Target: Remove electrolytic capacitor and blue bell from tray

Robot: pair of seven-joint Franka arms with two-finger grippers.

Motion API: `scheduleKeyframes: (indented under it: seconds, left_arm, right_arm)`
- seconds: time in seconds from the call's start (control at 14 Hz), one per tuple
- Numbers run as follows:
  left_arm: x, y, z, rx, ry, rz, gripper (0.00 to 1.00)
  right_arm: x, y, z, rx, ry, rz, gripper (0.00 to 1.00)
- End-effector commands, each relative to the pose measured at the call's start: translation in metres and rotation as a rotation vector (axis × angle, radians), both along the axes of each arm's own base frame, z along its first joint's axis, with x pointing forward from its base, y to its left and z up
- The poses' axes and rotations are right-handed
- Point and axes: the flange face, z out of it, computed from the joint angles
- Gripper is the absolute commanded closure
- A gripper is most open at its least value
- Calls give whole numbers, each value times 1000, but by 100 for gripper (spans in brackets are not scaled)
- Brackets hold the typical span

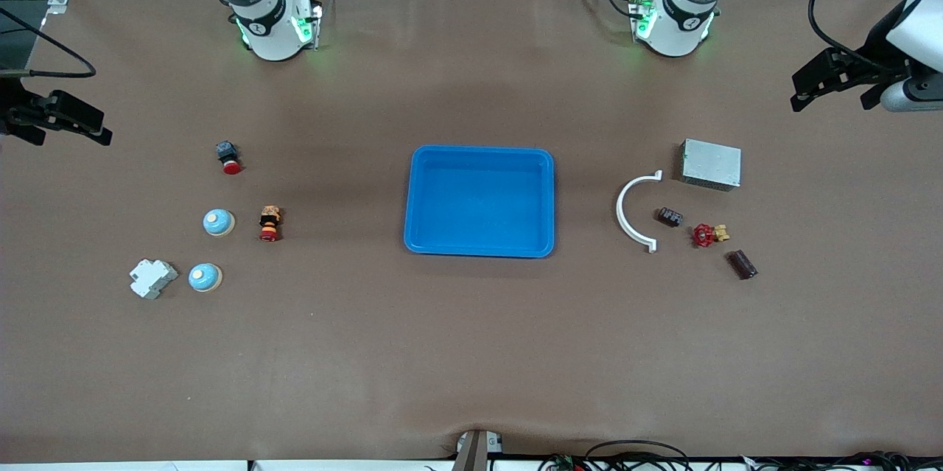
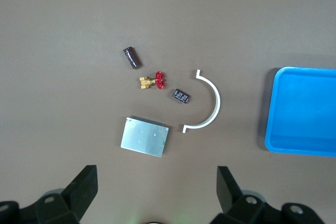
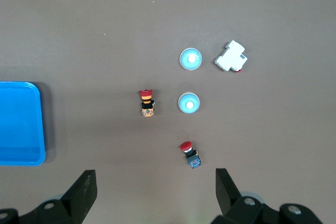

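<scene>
Over the bench ends, my left gripper [image 1: 810,91] and right gripper [image 1: 88,128] hang spread, with the capacitor [image 1: 742,264], bells [image 1: 219,222] and blue tray [image 1: 479,253] below.

Both arms wait raised, fingers [image 2: 84,187] spread wide.
</scene>
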Motion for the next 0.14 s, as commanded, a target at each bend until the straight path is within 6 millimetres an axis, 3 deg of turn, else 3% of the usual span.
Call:
scheduleKeyframes:
  seconds: [0.0, 0.07]
  left_arm:
    - [1, -1, 4, 11, 11, -14, 0]
    - [1, -1, 4, 11, 11, -14, 0]
  right_arm:
    - [-8, -2, 6, 8, -1, -3, 0]
    - [-8, -2, 6, 8, -1, -3, 0]
